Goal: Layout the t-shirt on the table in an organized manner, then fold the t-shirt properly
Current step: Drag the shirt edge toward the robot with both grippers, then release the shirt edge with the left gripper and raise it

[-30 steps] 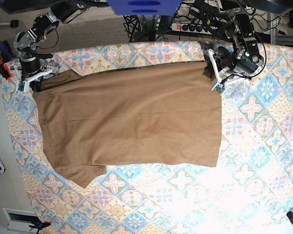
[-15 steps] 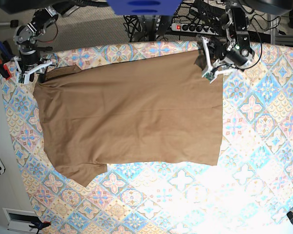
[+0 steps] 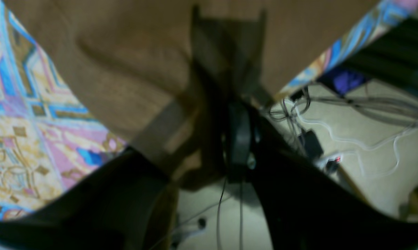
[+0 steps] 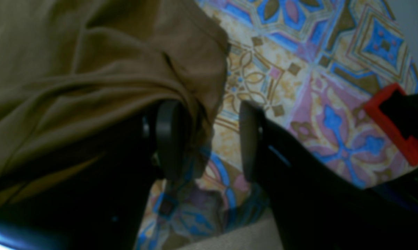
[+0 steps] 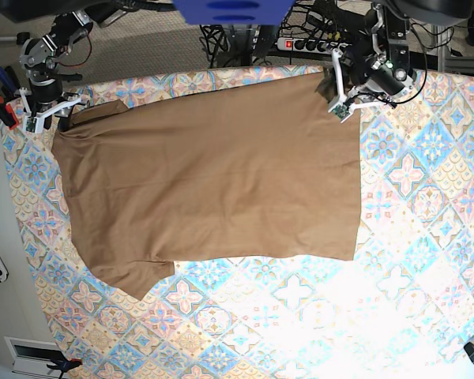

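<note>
Pastel tiled table (image 5: 411,205), t-shirt (image 5: 213,174) spread flat, carpeted floor (image 5: 142,47)

No readable text, label, brand or number appears in any view; all printed surfaces are blurred or plain.

Blurred left claw (image 3: 209,152), grip unclear.

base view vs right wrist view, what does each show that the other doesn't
Only the base view shows the whole t-shirt spread flat, the left gripper at its far corner, and the table's bare half. Only the right wrist view shows the right gripper open, its jaws apart over the cloth beside a bunched shirt edge. Both show brown fabric on patterned tablecloth.
</note>
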Robot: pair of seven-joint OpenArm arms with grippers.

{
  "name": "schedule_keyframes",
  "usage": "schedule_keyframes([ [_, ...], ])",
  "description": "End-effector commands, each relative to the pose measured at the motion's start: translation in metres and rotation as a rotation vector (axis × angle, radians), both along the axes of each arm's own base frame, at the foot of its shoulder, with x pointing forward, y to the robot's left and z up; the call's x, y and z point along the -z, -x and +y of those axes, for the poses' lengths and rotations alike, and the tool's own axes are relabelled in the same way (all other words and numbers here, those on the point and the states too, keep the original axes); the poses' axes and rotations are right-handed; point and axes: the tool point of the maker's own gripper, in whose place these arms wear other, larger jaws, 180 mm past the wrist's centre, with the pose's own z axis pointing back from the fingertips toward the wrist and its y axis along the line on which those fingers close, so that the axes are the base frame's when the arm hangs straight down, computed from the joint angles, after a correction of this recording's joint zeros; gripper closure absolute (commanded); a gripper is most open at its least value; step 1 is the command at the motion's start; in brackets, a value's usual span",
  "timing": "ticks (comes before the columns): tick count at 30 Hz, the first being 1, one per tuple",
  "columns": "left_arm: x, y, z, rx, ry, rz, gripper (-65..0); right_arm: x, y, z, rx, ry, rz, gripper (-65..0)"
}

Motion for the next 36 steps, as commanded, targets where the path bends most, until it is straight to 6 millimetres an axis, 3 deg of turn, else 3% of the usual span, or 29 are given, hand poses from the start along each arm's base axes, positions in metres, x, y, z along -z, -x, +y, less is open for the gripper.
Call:
schedule_keyframes([
  [1,0.0,0.008,0.022,0.005,-0.096,0.05,-18.6,-0.013,-0.004,-0.01,0.007,0.038,-0.031,-24.9],
  [9,-0.015,-0.033,0.039,0.025,-0.148,-0.043,-18.6,-0.012,-0.004,-0.01,0.006,0.036,-0.025,-25.0],
  [14,-0.031,-0.071,0.046,0.094,-0.192,-0.124,-18.6,-0.012,-0.004,-0.01,0.006,0.036,-0.025,-25.0],
  [17,-0.026,-0.065,0.036,0.159,-0.192,-0.1,-18.6,-0.012,-0.004,-0.009,0.004,0.036,-0.025,-25.0],
  [23,-0.007,-0.026,0.013,0.253,-0.155,0.001,-18.6,-0.013,-0.005,-0.009,0.004,0.036,-0.027,-25.0],
  [26,-0.005,-0.019,0.013,0.259,-0.153,0.017,-18.3,-0.013,-0.006,-0.009,0.004,0.036,-0.028,-25.0],
  [32,-0.015,-0.028,0.044,0.178,-0.201,-0.009,-18.1,-0.013,-0.005,-0.009,0.004,0.037,-0.027,-25.0],
  [36,-0.033,-0.037,0.092,0.129,-0.313,-0.033,-18.0,-0.012,-0.004,-0.009,0.004,0.036,-0.024,-25.0],
])
